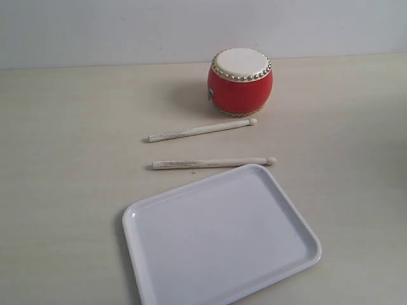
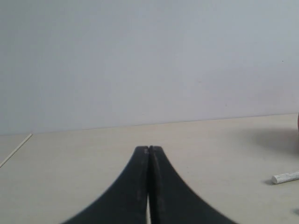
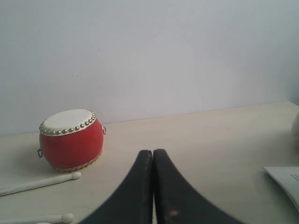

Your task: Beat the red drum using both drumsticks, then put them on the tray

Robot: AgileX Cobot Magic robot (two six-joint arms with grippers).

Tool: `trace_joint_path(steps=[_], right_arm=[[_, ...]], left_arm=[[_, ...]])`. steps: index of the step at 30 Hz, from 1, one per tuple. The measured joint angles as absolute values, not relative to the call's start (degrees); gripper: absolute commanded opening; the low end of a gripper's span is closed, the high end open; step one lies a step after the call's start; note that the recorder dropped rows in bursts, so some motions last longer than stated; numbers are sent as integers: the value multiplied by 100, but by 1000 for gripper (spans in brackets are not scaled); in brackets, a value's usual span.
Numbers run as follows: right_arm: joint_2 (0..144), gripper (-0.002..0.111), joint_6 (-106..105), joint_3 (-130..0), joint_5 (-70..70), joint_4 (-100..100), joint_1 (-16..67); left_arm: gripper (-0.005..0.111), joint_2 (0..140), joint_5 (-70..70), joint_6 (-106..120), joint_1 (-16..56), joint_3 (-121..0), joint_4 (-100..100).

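Red drum [image 1: 240, 82] is set upright on the pale surface [image 1: 70, 159] near a plain wall [image 1: 127, 25], drumsticks [image 1: 202, 130] laid between it and the white tray [image 1: 219, 238], while left hand [image 2: 149, 150] and right hand [image 3: 153, 153] are pressed shut.

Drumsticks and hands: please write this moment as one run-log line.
drumsticks: both on table between red drum and tray | left hand: shut, empty | right hand: shut, empty
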State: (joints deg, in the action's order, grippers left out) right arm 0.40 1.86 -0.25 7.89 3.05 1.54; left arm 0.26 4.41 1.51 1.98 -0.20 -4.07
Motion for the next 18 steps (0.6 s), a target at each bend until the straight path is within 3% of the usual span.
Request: trace_joint_path(steps=[12, 18], right_arm=[[40, 0, 186, -25, 789, 305, 154], [40, 0, 186, -25, 789, 305, 154]], left_arm=[[0, 26, 389, 314, 198, -20, -407], [0, 26, -521, 40, 198, -20, -318]])
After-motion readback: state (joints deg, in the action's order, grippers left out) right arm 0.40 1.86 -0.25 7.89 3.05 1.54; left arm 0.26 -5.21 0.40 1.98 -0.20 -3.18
